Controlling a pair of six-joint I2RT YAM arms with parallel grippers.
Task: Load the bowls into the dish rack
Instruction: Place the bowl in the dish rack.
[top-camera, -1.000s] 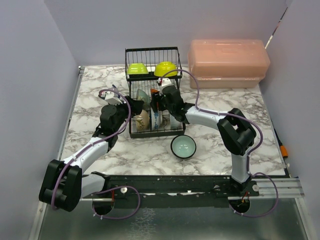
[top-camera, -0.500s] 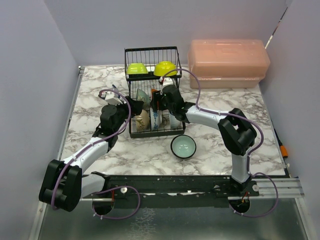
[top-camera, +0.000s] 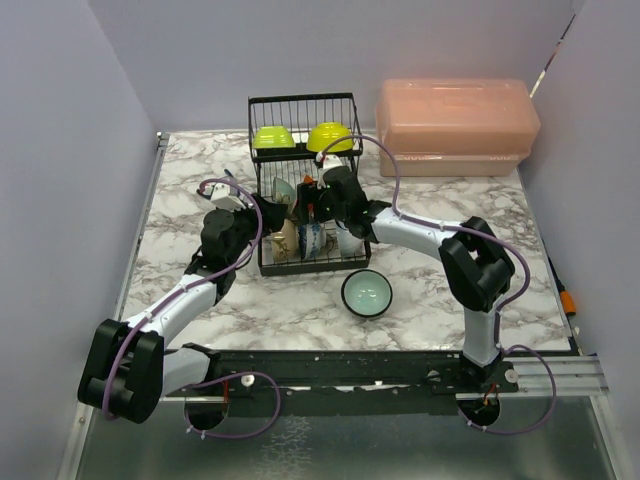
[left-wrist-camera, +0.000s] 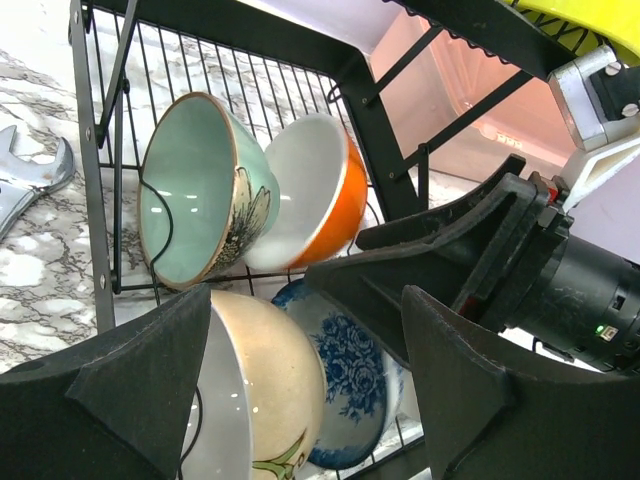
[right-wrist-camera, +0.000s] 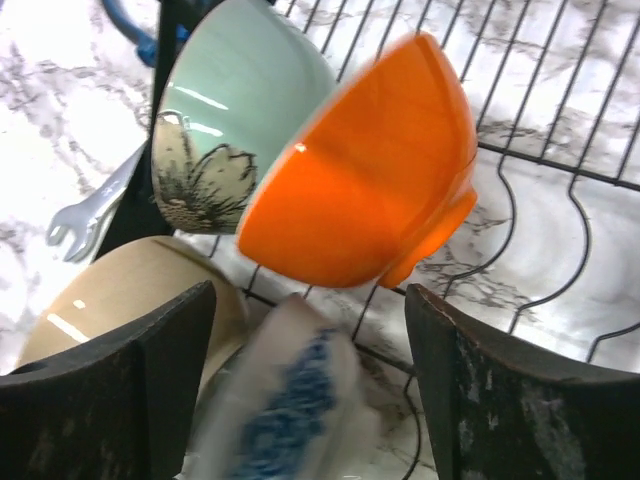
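The black wire dish rack (top-camera: 303, 104) stands at the table's back, with two yellow-green bowls (top-camera: 274, 137) on its upper shelf. On edge in its lower tier stand a teal flowered bowl (left-wrist-camera: 190, 200), an orange bowl (left-wrist-camera: 320, 195), a beige bowl (left-wrist-camera: 265, 385) and a blue-patterned bowl (left-wrist-camera: 355, 375). My left gripper (left-wrist-camera: 307, 310) is open at the rack's left side, straddling the beige and blue-patterned bowls. My right gripper (right-wrist-camera: 310, 330) is open inside the rack; the blurred blue-patterned bowl (right-wrist-camera: 285, 415) lies loose between its fingers. A pale teal bowl (top-camera: 367, 293) sits on the table in front.
A pink lidded box (top-camera: 455, 125) stands at the back right. A metal wrench (left-wrist-camera: 25, 180) lies on the marble left of the rack. The rack's wire dividers (right-wrist-camera: 560, 240) run close under my right gripper. Both arms crowd the rack's lower tier.
My right gripper's jaws have widened and let go of the blue-patterned bowl, which now moves loose in the lower tier. The left arm has not moved.
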